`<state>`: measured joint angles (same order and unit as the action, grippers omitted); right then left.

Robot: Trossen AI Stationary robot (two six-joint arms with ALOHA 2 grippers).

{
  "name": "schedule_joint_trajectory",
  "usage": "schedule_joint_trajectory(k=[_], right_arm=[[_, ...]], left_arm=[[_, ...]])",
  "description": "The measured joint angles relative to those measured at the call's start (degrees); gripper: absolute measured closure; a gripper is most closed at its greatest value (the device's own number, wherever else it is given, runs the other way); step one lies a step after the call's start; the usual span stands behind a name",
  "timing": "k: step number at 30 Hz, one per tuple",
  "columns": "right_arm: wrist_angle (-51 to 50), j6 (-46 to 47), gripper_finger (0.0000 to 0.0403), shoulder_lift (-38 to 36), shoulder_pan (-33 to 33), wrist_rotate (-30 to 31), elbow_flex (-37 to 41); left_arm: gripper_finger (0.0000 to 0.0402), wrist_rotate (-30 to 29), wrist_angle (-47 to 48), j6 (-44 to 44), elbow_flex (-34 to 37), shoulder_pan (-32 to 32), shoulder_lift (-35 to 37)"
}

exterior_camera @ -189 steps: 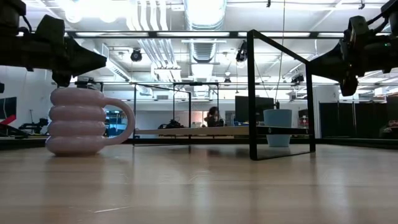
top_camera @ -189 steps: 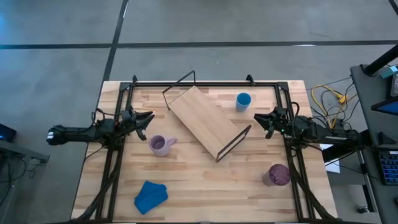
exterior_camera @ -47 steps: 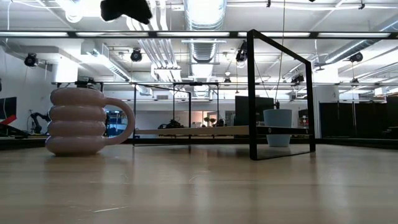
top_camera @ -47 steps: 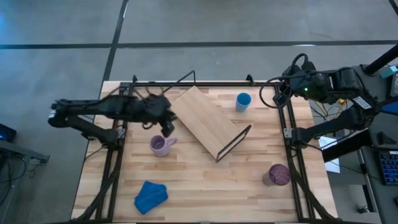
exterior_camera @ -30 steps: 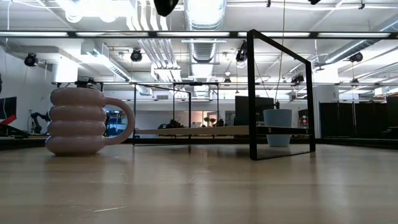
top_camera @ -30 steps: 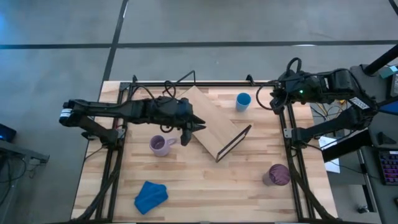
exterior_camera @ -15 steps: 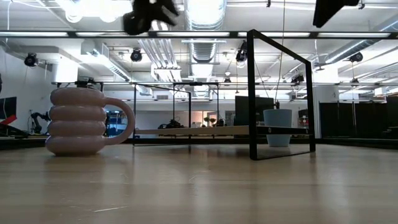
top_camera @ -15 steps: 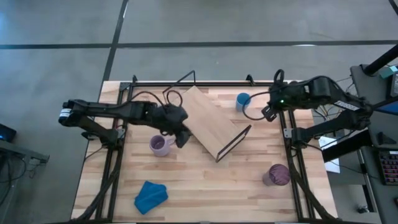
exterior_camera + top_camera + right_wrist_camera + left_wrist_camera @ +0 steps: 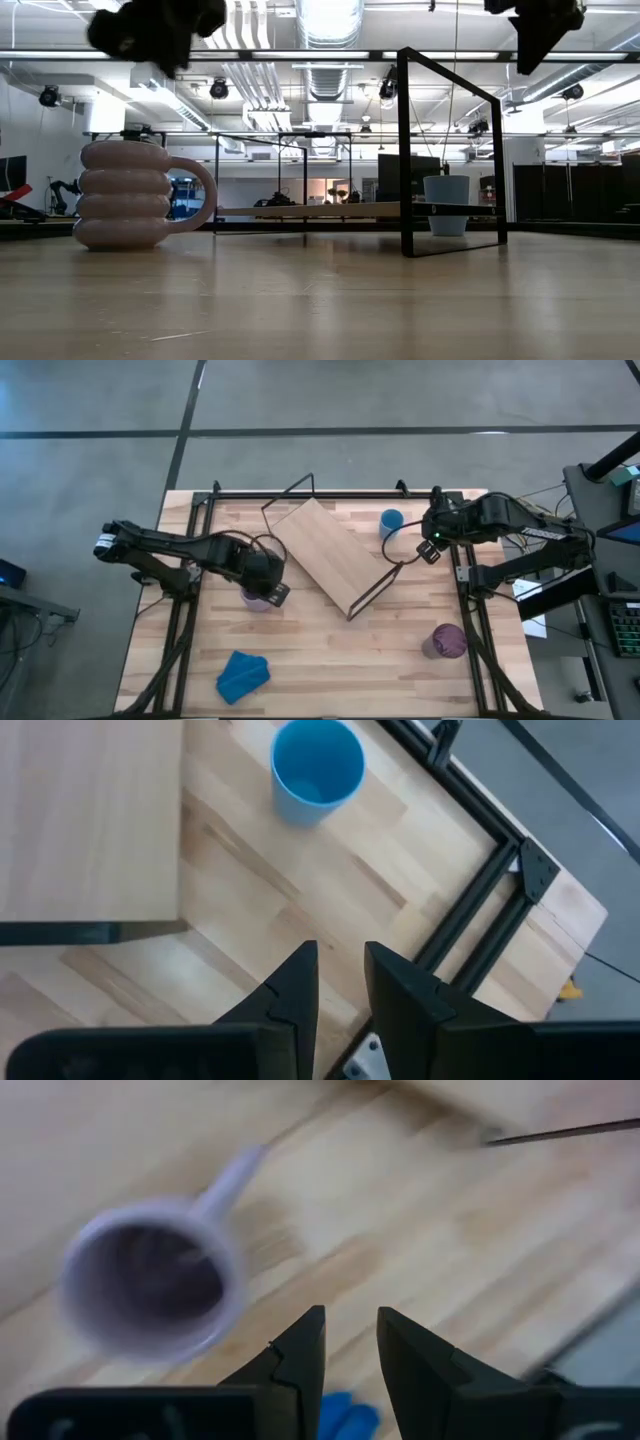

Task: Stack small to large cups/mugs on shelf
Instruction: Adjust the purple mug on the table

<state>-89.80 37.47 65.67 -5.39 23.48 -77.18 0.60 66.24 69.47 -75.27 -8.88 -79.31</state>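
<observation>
The pale-lilac mug (image 9: 252, 600) stands upright on the table, left of the shelf, handle toward the shelf; it also shows as mug (image 9: 150, 1290) and mug (image 9: 130, 195). My left gripper (image 9: 270, 592) hovers just above it, fingers nearly together (image 9: 351, 1342). The light-blue cup (image 9: 391, 521) stands by the far edge, also seen as cup (image 9: 318, 770). My right gripper (image 9: 425, 548) hangs part open to its right. The dark-purple cup (image 9: 447, 641) stands near the right rail. The shelf (image 9: 330, 555) lies slanted mid-table on its wire legs.
A crumpled blue cloth (image 9: 242, 675) lies near the table's near-left corner. Black rails (image 9: 465, 580) run along the table's sides and far edge. Bare wood lies between the shelf and the near edge. The shelf's wire leg (image 9: 450, 150) stands tall in the low view.
My left gripper has swung from over the shelf's left part toward the table's left and near edge and has come down over the lilac mug. My right gripper has moved from the far right corner toward the near side and lower, beside the light-blue cup. No cup has moved.
</observation>
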Motion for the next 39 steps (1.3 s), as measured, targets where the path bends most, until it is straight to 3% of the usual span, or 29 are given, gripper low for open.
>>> schedule_joint_trajectory(k=[5, 16, 28, 39], right_arm=[[0.2, 0.0, 0.0323, 0.0, 0.0, 0.0, 2.7], [0.3, 2.4, 0.0323, 0.0, 0.0, -1.6, 3.6], [0.4, 2.4, 0.0323, 0.0, 0.0, -1.6, 3.5], [0.7, 2.4, 0.0323, 0.0, 0.0, -1.5, 3.5]], left_arm=[[0.0322, 0.0, 7.6, 3.3, 0.4, -1.2, -3.4], [0.0322, 0.1, 6.8, -2.5, 0.2, -1.4, -13.2], [0.0322, -5.6, 6.7, -3.9, 0.3, -1.3, -9.8], [0.0322, -5.9, 6.8, -6.9, 0.6, -1.2, -10.6]])
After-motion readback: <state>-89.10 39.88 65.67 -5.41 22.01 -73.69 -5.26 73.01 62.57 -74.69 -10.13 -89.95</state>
